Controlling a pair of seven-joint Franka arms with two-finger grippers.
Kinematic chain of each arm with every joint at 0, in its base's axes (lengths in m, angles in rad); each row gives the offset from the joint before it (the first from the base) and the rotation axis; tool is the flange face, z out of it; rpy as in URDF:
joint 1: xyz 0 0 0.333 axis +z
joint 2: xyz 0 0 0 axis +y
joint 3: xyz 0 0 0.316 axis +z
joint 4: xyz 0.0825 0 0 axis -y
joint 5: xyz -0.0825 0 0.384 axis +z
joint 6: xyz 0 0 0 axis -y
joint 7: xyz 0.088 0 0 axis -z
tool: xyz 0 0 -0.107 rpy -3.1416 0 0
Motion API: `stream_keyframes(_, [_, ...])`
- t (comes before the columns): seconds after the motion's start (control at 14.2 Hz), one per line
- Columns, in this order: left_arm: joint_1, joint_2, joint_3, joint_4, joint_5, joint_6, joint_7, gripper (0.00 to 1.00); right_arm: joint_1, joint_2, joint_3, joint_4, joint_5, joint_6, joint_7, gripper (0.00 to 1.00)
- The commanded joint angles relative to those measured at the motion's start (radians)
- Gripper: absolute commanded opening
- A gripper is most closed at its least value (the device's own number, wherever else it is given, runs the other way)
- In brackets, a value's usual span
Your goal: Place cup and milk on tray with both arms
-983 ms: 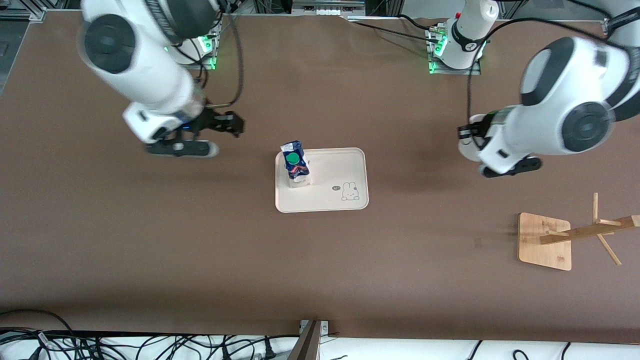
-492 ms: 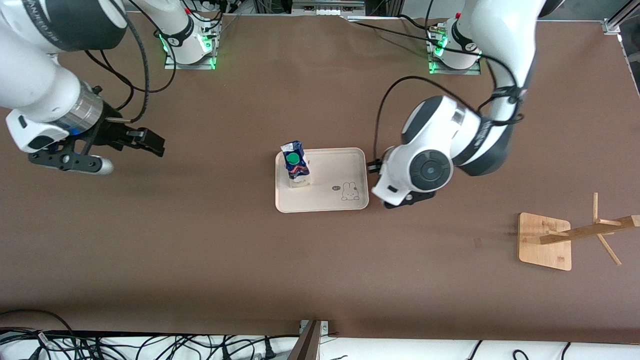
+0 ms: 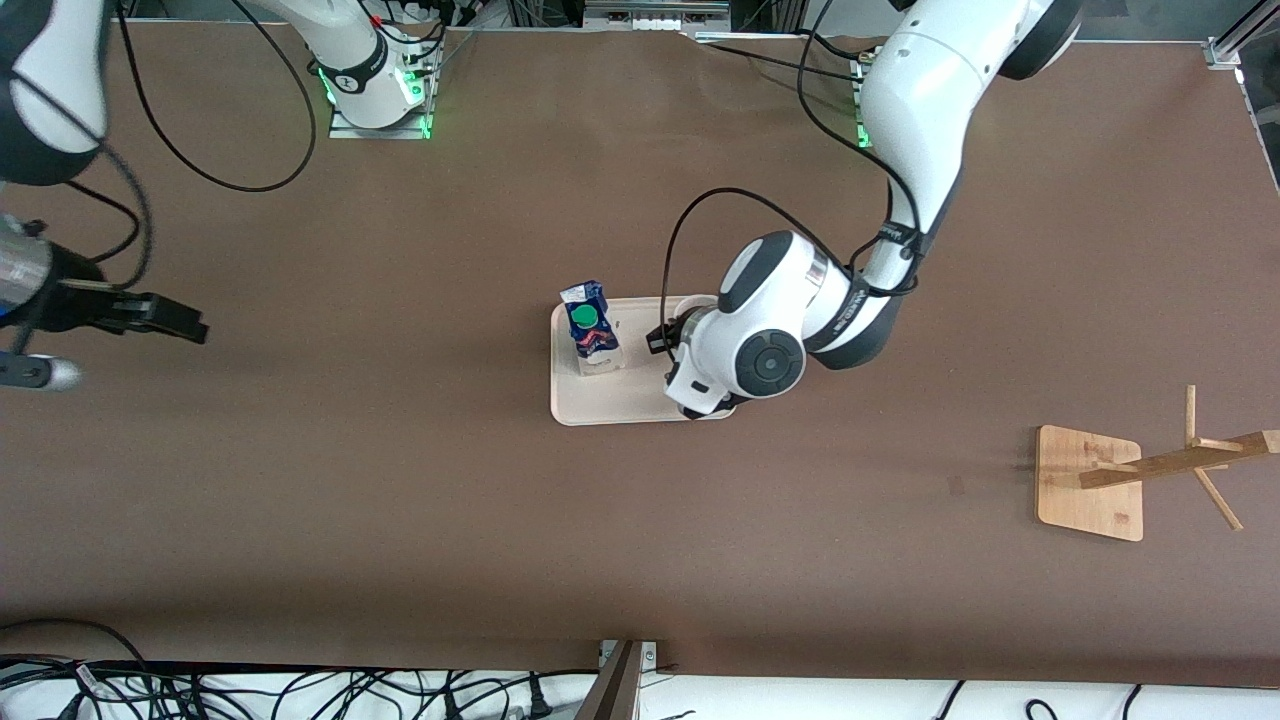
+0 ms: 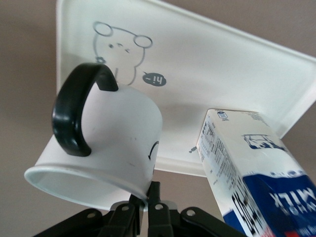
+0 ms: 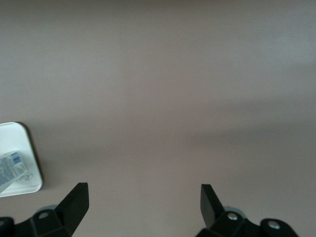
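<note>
Gripping the cup (image 4: 98,148) by its rim, my left pincer (image 4: 148,207) hung over the tray (image 3: 640,400); the milk (image 3: 592,340) stood inside at nine o'clock. My right pincer (image 5: 143,202) was moving away, spread wide.

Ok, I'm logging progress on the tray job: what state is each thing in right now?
cup: held by its rim, tilted, over the tray
milk: upright on the tray
tray: flat on the table
left gripper: shut on the cup
right gripper: open, holding nothing, over bare table
</note>
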Motion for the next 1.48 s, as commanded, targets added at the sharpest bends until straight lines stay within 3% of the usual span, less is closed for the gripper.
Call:
stream_keyframes(0.0, [-0.025, 0.044, 0.017, 0.031, -0.015, 0.006, -0.015, 0.0, -0.2, -0.008, 0.193, 0.01, -0.049, 0.011, -0.019, 1.0])
stream_keyframes(0.14, [-0.024, 0.044, 0.019, 0.028, -0.008, 0.006, -0.013, 0.02, -0.249, -0.028, 0.301, 0.005, -0.157, 0.014, -0.004, 1.0])
stream_keyframes(0.21, [-0.025, 0.044, 0.02, 0.025, -0.008, 0.006, -0.015, 0.71, -0.235, -0.036, 0.303, -0.004, -0.168, 0.011, 0.028, 1.0])
stream_keyframes(0.28, [-0.029, 0.043, 0.022, 0.02, 0.018, 0.004, -0.012, 1.0, -0.226, -0.036, 0.301, -0.003, -0.178, 0.01, 0.045, 1.0])
stream_keyframes(0.49, [-0.021, 0.032, 0.02, 0.02, 0.037, -0.001, -0.018, 1.0, -0.244, -0.048, 0.335, -0.035, -0.182, 0.028, 0.039, 1.0])
stream_keyframes(0.7, [-0.012, 0.012, 0.022, 0.029, 0.04, -0.017, -0.019, 1.0, -0.368, -0.105, 0.461, -0.079, -0.198, 0.071, 0.035, 1.0])
stream_keyframes(1.05, [0.074, -0.116, 0.022, 0.034, 0.054, -0.126, -0.013, 1.0, -0.421, -0.174, 0.467, -0.116, -0.192, 0.122, 0.039, 1.0])
stream_keyframes(1.4, [0.091, -0.267, 0.02, 0.029, 0.306, -0.166, -0.01, 1.0, -0.371, -0.209, 0.467, -0.122, -0.204, 0.023, 0.025, 1.0])
